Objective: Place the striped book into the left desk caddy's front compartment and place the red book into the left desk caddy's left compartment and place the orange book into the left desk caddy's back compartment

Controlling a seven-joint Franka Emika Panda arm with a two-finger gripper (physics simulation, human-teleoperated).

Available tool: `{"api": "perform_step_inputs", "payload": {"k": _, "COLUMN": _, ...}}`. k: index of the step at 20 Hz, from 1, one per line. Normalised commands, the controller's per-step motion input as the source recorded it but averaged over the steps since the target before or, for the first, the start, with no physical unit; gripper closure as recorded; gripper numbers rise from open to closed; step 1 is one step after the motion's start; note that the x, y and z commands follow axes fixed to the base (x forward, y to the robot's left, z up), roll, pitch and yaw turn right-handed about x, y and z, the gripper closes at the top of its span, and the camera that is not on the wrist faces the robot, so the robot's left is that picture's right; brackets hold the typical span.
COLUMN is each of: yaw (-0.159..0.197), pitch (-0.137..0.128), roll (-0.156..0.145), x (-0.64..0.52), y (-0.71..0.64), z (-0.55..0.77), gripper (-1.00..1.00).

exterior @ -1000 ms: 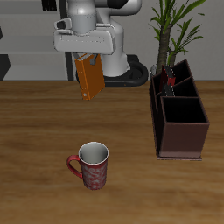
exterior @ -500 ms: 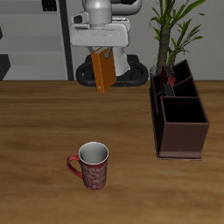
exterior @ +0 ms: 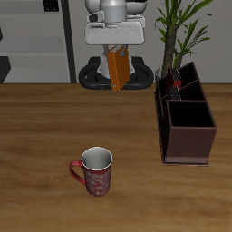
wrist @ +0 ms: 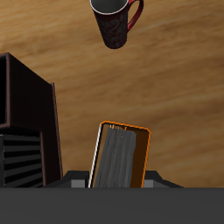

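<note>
Tool [exterior: 115, 50] pinches one orange book [exterior: 118, 71] above the table; one mug [exterior: 93, 170], one caddy [exterior: 188, 123].

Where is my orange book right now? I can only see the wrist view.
Observer: The orange book hangs from the hand, high above the table, off to one side of the left desk caddy and not over it.
Operator: What's behind the caddy?
Observer: A leafy green plant stands right behind it, at its far end. Your view doesn't show it.
</note>
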Motion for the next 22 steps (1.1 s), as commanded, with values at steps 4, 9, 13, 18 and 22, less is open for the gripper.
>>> {"api": "perform_step_inputs", "payload": {"k": 4, "yaw": 0.033, "pitch": -0.012, "roll": 0.042, "x": 0.01, "y": 0.21, "z": 0.08, "gripper": 1.00}}
{"api": "perform_step_inputs", "payload": {"k": 9, "yaw": 0.014, "pitch": -0.009, "roll": 0.043, "x": 0.05, "y": 0.27, "z": 0.16, "gripper": 1.00}}
{"api": "perform_step_inputs", "payload": {"k": 13, "yaw": 0.042, "pitch": -0.014, "roll": 0.034, "x": 0.00, "y": 0.24, "z": 0.10, "gripper": 1.00}}
{"api": "perform_step_inputs", "payload": {"k": 18, "yaw": 0.045, "pitch": -0.004, "roll": 0.035, "x": 0.10, "y": 0.21, "z": 0.17, "gripper": 1.00}}
{"api": "perform_step_inputs", "payload": {"k": 22, "yaw": 0.050, "pitch": -0.013, "roll": 0.035, "x": 0.04, "y": 0.23, "z": 0.19, "gripper": 1.00}}
